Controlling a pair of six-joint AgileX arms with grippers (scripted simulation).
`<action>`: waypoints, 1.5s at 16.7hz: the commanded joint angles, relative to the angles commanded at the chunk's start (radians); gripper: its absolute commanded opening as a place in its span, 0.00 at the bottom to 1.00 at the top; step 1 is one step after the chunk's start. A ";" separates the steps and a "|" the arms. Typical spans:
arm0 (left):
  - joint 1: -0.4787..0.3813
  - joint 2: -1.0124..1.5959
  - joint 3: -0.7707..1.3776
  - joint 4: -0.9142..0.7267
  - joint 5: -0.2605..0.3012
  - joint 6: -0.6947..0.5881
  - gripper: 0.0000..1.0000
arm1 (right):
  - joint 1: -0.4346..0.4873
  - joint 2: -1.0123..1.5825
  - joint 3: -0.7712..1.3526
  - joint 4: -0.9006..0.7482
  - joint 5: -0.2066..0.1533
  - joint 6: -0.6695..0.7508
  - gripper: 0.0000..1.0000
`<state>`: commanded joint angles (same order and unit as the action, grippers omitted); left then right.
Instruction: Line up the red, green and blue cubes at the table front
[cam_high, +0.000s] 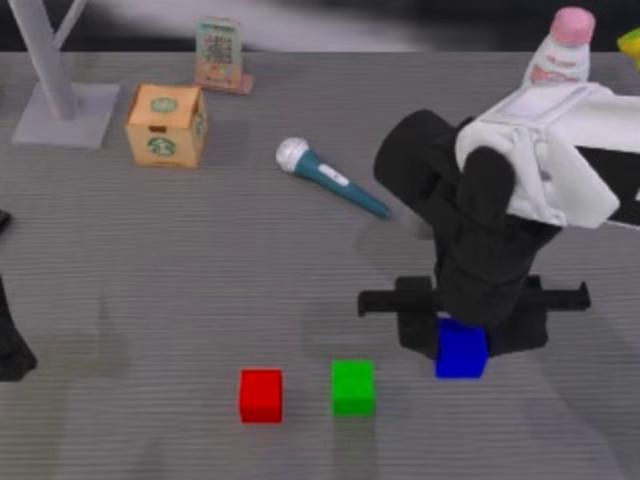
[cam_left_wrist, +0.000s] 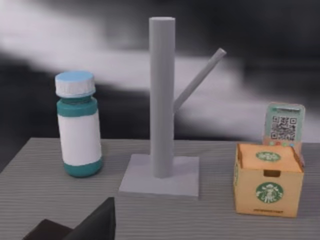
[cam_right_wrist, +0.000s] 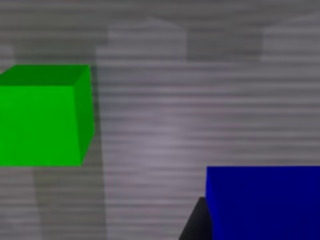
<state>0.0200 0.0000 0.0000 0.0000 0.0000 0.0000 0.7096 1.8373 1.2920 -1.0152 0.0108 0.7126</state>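
Holding blue cube in my right gripper, jaws closed on it — cube sitting right of green cube, slightly behind row line; red cube leftmost at table front. Left gripper parking far left, can't tell its jaws.

Red cube, green cube, blue cube (front)

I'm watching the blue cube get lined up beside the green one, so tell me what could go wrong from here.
1. The blue cube sits a little farther back than the green cube and red cube, so the row may end up crooked.
2. The right claw is close over the blue cube; lifting away could drag it.
3. A sideways correction might bump the green cube out of line.
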 joint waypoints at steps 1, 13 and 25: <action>0.000 0.000 0.000 0.000 0.000 0.000 1.00 | 0.000 0.000 0.000 0.000 0.000 0.000 0.00; 0.000 0.000 0.000 0.000 0.000 0.000 1.00 | 0.004 0.113 -0.153 0.265 0.001 0.005 0.00; 0.000 0.000 0.000 0.000 0.000 0.000 1.00 | 0.004 0.113 -0.153 0.265 0.001 0.005 0.75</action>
<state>0.0200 0.0000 0.0000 0.0000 0.0000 0.0000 0.7131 1.9498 1.1395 -0.7502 0.0114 0.7178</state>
